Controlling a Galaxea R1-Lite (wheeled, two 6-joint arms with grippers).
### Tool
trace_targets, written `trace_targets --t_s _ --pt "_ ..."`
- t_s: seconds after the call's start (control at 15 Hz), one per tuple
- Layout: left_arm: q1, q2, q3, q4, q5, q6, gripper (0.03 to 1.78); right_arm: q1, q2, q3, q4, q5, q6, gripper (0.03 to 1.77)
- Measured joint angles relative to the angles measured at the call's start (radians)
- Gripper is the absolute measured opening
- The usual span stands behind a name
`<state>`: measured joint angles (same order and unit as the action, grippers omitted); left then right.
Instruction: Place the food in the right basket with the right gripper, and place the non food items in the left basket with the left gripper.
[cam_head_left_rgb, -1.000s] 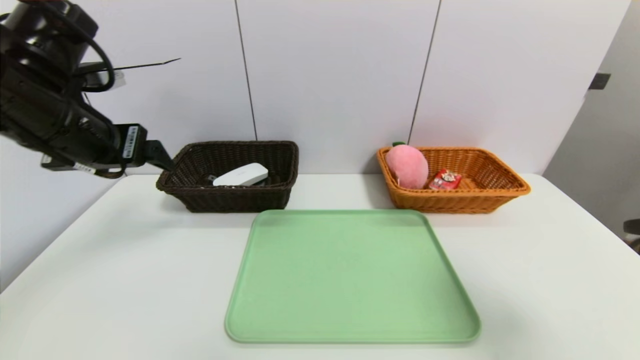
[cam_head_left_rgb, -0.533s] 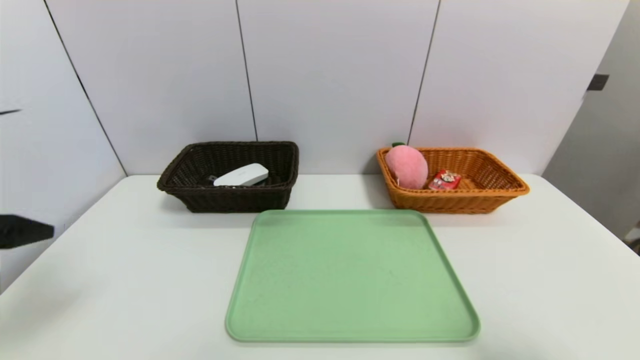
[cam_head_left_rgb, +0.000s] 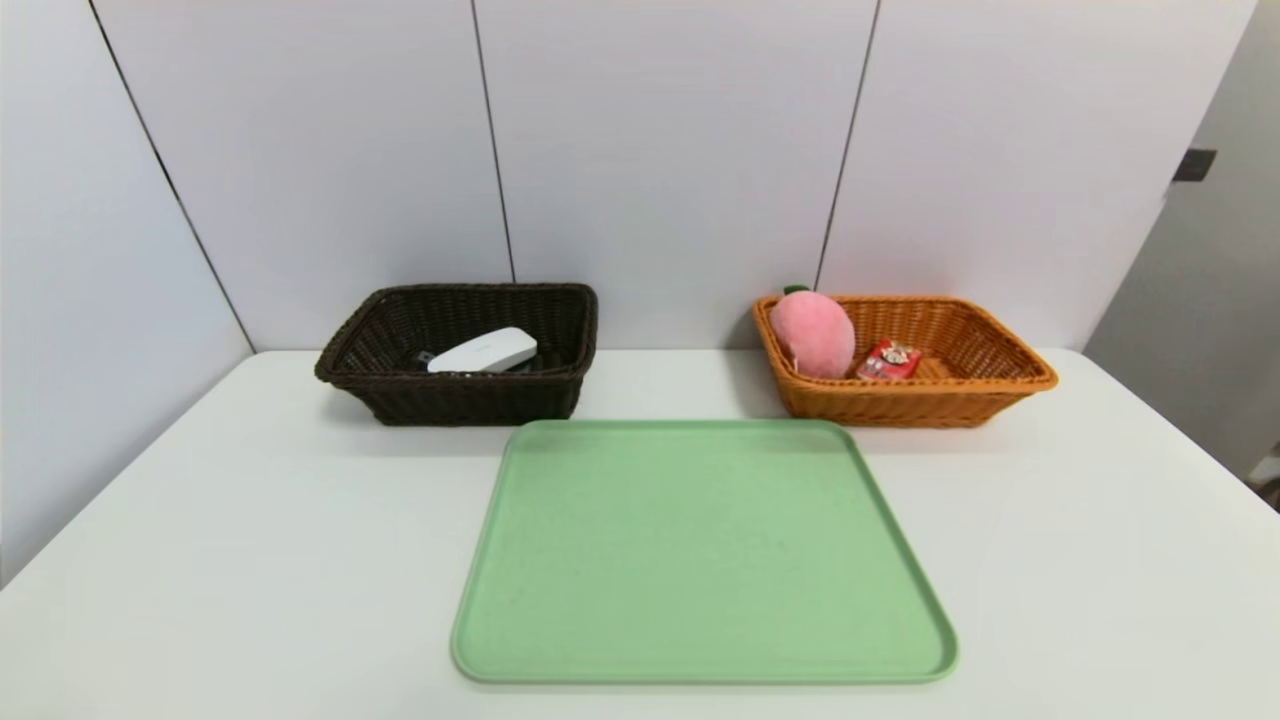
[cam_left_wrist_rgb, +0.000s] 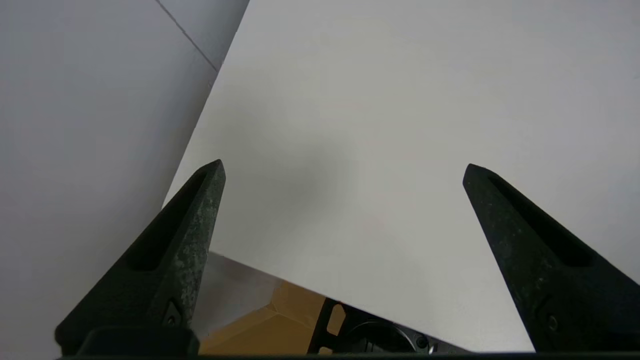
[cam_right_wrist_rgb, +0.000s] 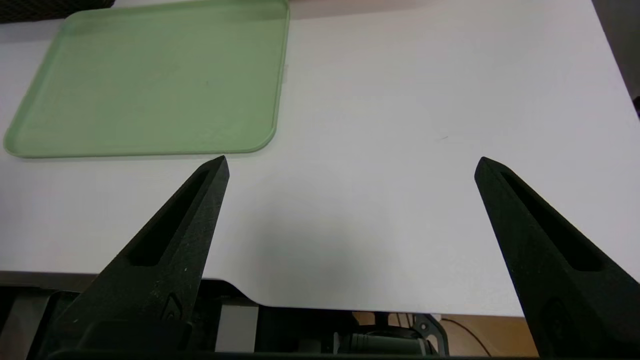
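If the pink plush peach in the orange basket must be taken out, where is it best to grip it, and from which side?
Probably from above, across its round upper body. The plush peach stands against a corner of the orange basket, rising over the rim, so its top is free while the walls block its sides. Its soft body should yield to the gripper. The red carton lies close beside it.

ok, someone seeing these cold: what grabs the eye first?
The bare green tray in the middle of the white table. Behind it sit two baskets by the wall: the dark basket on the left with a white case, the orange basket on the right with a pink peach and a red carton. Both grippers, left gripper and right gripper, are open at the table's near edge.
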<state>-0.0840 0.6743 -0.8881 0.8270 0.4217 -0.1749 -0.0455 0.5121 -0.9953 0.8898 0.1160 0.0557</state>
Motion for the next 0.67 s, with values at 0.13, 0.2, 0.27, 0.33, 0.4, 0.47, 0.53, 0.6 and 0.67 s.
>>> trace_targets --t_s 0.13,0.2,0.27,0.33,0.4,0.47,0.53,0.6,0.67 --pt "0.023 -0.095 0.081 -0.001 -0.001 0.001 1.69 -0.001 -0.053 0.033 0.000 0.000 -0.025 1.70" --pt "0.036 -0.136 0.113 -0.001 -0.002 0.002 1.69 -0.001 -0.081 0.055 0.000 0.001 -0.045 1.70" --pt "0.049 -0.170 0.138 -0.001 -0.002 0.003 1.69 -0.001 -0.103 0.078 0.000 0.004 -0.065 1.70" --pt "0.060 -0.205 0.162 -0.002 -0.002 0.011 1.69 0.000 -0.126 0.098 -0.001 0.006 -0.077 1.70" --pt "0.068 -0.236 0.185 -0.004 -0.002 0.028 1.69 -0.001 -0.147 0.119 -0.002 0.009 -0.089 1.70" --pt "0.074 -0.265 0.212 -0.013 -0.003 0.044 1.69 -0.001 -0.167 0.137 -0.002 0.012 -0.097 1.70" --pt "0.080 -0.296 0.246 -0.032 -0.006 0.059 1.69 -0.001 -0.188 0.156 -0.002 0.015 -0.102 1.70" --pt "0.084 -0.326 0.281 -0.056 -0.007 0.073 1.69 0.000 -0.208 0.177 -0.002 0.018 -0.107 1.70" --pt "0.088 -0.356 0.317 -0.082 -0.008 0.091 1.69 0.006 -0.228 0.197 -0.002 0.019 -0.110 1.70"
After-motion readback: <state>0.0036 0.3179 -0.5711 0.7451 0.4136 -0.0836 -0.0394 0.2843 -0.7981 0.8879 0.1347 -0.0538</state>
